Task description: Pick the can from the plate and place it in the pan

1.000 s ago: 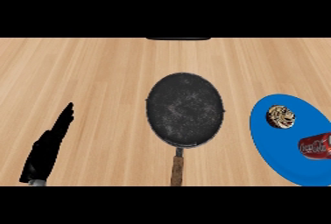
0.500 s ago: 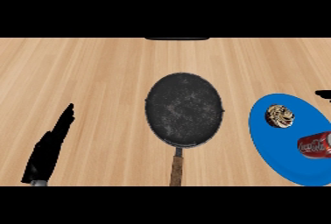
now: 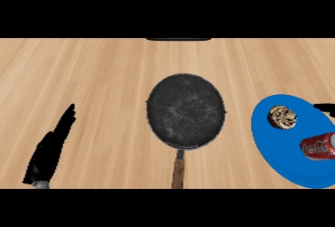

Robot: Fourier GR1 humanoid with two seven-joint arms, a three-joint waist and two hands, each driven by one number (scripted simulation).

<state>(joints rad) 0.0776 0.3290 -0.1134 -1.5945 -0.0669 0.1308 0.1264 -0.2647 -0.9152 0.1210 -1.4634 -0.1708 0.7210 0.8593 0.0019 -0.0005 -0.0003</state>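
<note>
A red can [image 3: 318, 147] lies on its side on the blue plate [image 3: 281, 150] at the right edge. The dark round pan [image 3: 186, 110] sits in the middle of the counter, its wooden handle [image 3: 177, 172] pointing toward me. My left hand [image 3: 51, 148] rests at the lower left with straight fingers, holding nothing. Only a black fingertip of my right hand [image 3: 325, 106] shows at the right edge, just above the plate's far rim and apart from the can.
A small round brown-and-white item [image 3: 282, 117] also lies on the plate, left of and beyond the can. A dark object [image 3: 178, 39] sits at the counter's far edge. Bare wooden counter [image 3: 98, 80] surrounds the pan.
A fingertip of my right hand has come into view at the right edge and moved further in above the plate. The left hand, pan and can have not moved.
</note>
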